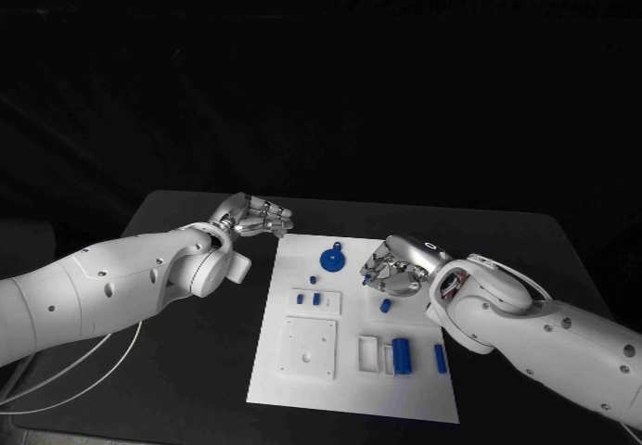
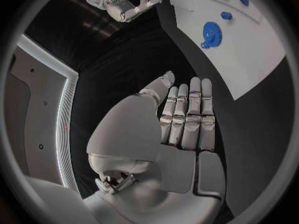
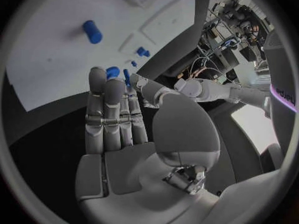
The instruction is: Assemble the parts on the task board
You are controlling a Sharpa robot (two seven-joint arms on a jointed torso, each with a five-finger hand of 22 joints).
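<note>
On the white task board, a blue gear lies far; the right hand pinches a small blue peg, and the left hand is empty, fingers partly curled.

The head camera looks down from above on the task board between both hands. Each wrist camera sits close behind its own hand, the left hand and the right hand, facing along the fingers; both share the board

Blue parts on white task board.

matt white task board, glossy silver hand
</note>
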